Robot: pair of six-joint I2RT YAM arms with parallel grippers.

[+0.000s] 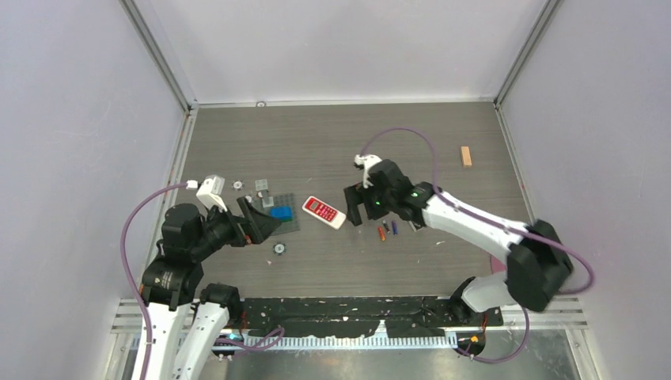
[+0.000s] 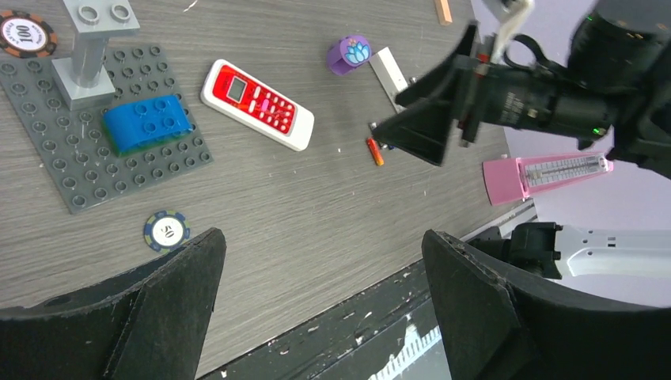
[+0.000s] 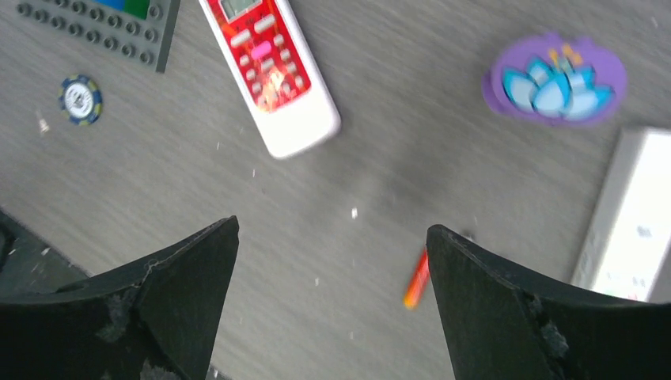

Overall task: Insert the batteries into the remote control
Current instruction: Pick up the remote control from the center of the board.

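Left pincer (image 2: pixel 320 237) and right pincer (image 3: pixel 332 229) are spread wide, nothing gripped. Orange battery (image 2: pixel 374 151) is laid right of red-faced remote (image 2: pixel 257 103); white block farther right, by purple lotus piece (image 2: pixel 348 54). Leftward, "50" chip (image 2: pixel 166 232) and "100" chip (image 2: pixel 28 33) are read.

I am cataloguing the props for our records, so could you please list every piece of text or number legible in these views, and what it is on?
"100": on the orange-and-black chip.
"50": on the blue chip.
Red-faced remote: screen and button markings too small to read.
Pink wedge: its scale marks are too small to read.
Nothing else is legible.
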